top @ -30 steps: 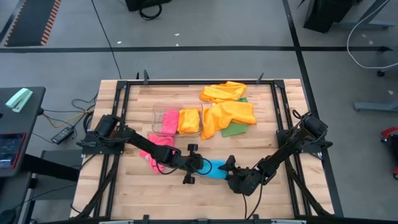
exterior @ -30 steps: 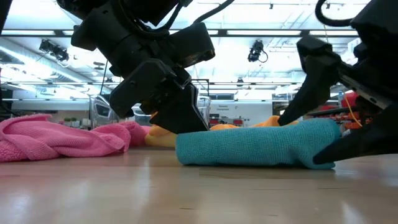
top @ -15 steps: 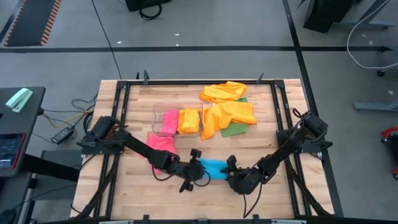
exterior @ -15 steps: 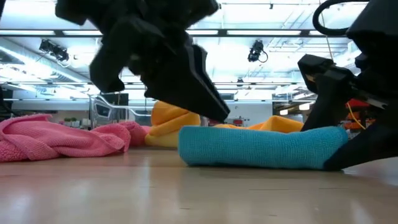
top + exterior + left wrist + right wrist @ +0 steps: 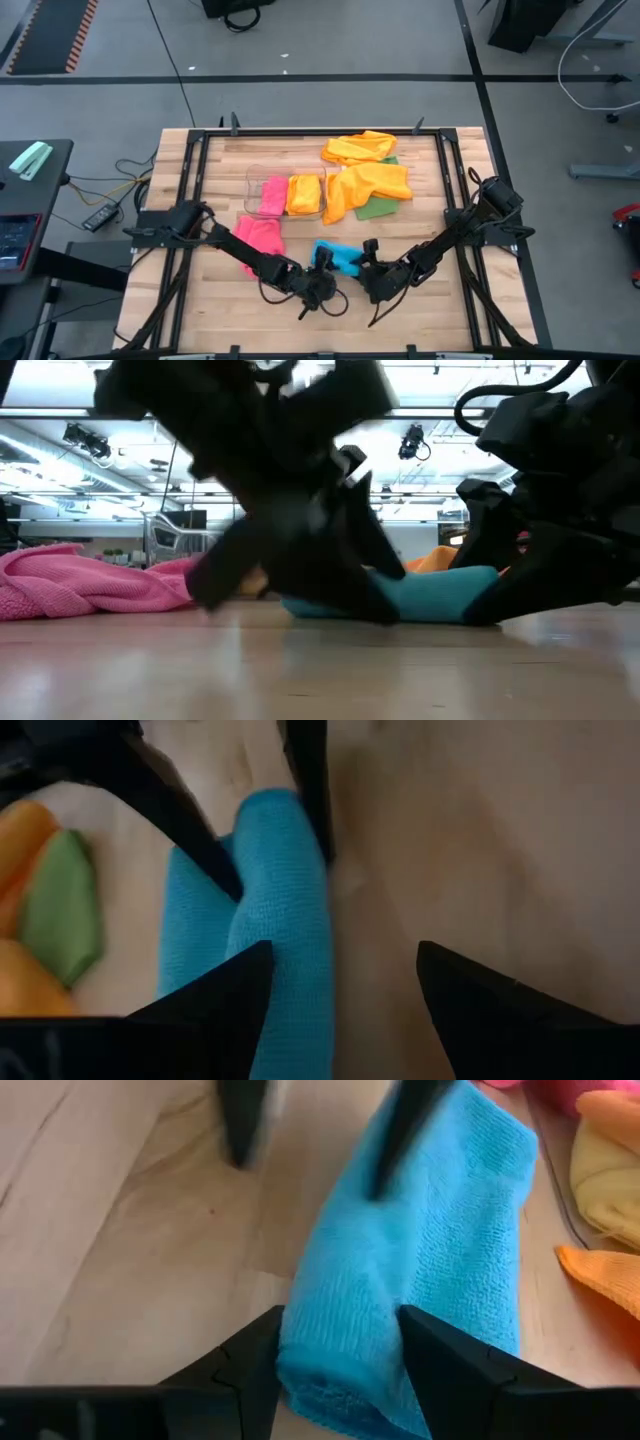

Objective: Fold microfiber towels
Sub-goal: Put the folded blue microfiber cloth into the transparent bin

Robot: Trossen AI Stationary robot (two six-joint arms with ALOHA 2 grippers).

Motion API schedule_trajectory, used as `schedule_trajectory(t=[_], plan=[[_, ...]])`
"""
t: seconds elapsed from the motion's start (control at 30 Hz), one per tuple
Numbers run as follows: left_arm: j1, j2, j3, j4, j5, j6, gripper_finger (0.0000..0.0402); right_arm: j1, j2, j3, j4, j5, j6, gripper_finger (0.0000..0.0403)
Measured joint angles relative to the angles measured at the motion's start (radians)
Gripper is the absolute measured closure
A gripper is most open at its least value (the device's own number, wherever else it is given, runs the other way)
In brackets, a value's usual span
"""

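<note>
Soft and limp, the folded blue towel (image 5: 338, 259) wants pinching at its edge; right gripper (image 5: 369, 277) straddles it with parted fingers, left gripper (image 5: 322, 284) gapes alongside.

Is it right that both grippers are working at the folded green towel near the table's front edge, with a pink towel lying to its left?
Not quite: the towel between the left gripper and right gripper is blue, not green, as the high view shows. The pink towel does lie to its left.
</note>
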Motion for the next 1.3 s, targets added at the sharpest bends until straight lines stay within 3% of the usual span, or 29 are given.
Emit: schedule_trajectory(t=[0.17, 0.4, 0.57, 0.7, 0.97, 1.3], plan=[[0.000, 0.024, 0.020, -0.011, -0.068, 0.038, 0.0152, 0.001, 0.000, 0.001, 0.022, -0.009, 0.004, 0.0201], [-0.008, 0.027, 0.018, -0.015, -0.246, 0.144, 0.0159, 0.001, -0.002, 0.002, 0.045, -0.032, -0.004, 0.0201], [-0.012, 0.026, 0.020, -0.046, -0.256, 0.201, 0.0147, 0.000, -0.003, 0.002, 0.050, -0.034, -0.011, 0.0201], [-0.017, 0.024, 0.020, -0.075, -0.263, 0.351, 0.0144, 0.004, -0.010, 0.002, 0.052, -0.035, -0.026, 0.0201], [0.017, 0.024, 0.019, -0.131, -0.317, 0.500, 0.0146, 0.018, -0.107, 0.003, 0.038, -0.042, -0.040, 0.0201], [0.062, 0.023, 0.020, -0.166, -0.261, 0.556, 0.0151, -0.002, -0.268, 0.003, -0.301, -0.034, 0.149, 0.0201]])
